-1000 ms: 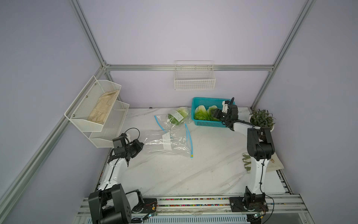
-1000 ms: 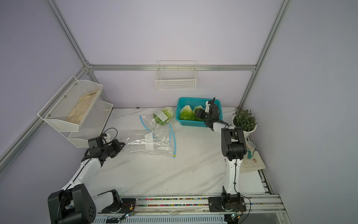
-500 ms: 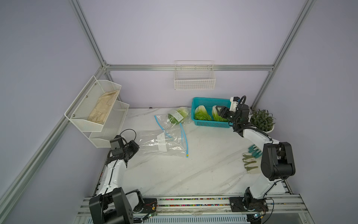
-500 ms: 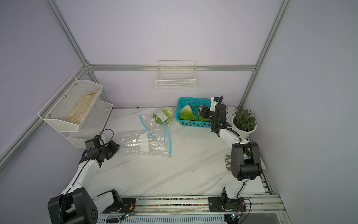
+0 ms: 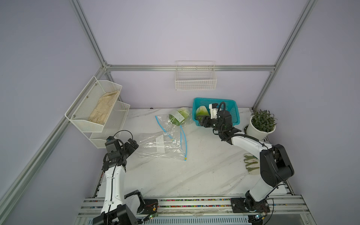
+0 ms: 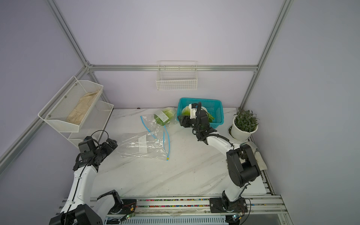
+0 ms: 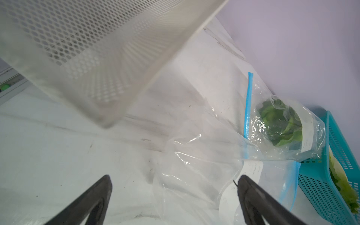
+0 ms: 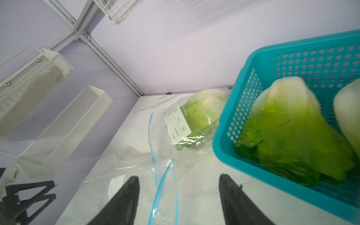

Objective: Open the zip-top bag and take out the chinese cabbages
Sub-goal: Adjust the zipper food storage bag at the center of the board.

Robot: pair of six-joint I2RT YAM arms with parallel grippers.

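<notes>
Robot lab cell, not a home: plain lilac walls, aluminium frame (image 5: 148, 67), left arm (image 5: 114, 179) and right arm (image 5: 247, 142) mounted on a rail (image 5: 194, 201) at the marble-look table (image 5: 194, 175), with staged props: wire basket (image 5: 195, 83) and mesh rack (image 5: 85, 124).

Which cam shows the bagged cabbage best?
Right wrist: the bagged cabbage is close and large, with its pale base and green leaves both visible. Left wrist shows only its leafy end, behind glare. In both top views it is small.
</notes>
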